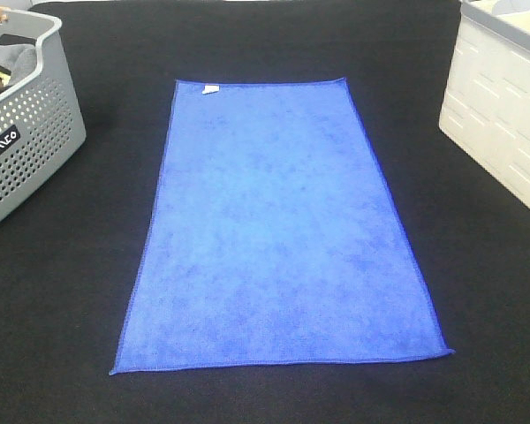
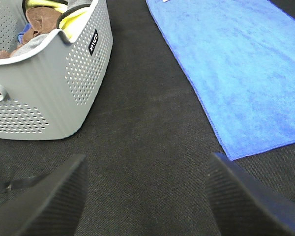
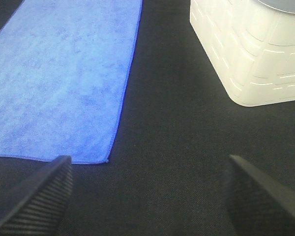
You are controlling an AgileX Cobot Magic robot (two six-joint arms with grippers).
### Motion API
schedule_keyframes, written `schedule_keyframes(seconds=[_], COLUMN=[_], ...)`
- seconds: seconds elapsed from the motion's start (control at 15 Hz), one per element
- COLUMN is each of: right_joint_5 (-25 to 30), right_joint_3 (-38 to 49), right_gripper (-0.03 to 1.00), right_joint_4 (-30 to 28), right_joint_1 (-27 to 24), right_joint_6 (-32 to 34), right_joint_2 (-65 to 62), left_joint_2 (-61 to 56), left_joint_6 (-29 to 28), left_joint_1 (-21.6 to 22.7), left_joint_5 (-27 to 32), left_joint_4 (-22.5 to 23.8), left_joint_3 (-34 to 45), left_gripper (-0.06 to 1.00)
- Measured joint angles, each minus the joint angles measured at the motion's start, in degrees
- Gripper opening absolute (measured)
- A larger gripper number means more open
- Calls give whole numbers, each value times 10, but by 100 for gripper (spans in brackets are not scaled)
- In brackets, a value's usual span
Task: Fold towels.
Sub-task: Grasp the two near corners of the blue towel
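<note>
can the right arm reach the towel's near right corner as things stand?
Probably yes. The right end effector is open just short of the towel corner, with only bare black tabletop between them; the white bin sits off to the side.

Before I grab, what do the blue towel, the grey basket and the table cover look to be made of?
The blue towel looks like soft microfibre-type cloth: matte, mottled nap, stitched hem. The grey basket seems moulded plastic: smooth rigid wall, rows of small holes. The table cover appears to be black woven fabric, matte; fine weave shows close up.
</note>
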Motion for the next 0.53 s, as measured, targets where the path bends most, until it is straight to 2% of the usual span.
schedule_keyframes(seconds=[0.13, 0.2, 0.33, 0.53], right_joint_5=[-1, -5, -46, -132], right_joint_3=[0, -2, -11, -11], right_gripper=[78, 77, 77, 75], right_joint_4=[0, 1, 5, 19], right_joint_1=[0, 0, 0, 0], right_joint_6=[1, 6, 32, 50], right_joint_2=[0, 2, 42, 136], left_joint_2=[0, 0, 5, 64], left_joint_6=[-2, -2, -2, -2], left_joint_1=[0, 0, 0, 0], left_joint_5=[-6, -28, -105, -219], left_joint_4=[-1, -6, -34, -99], left_joint_3=[-2, -4, -5, 11], left_gripper=[66, 66, 66, 66])
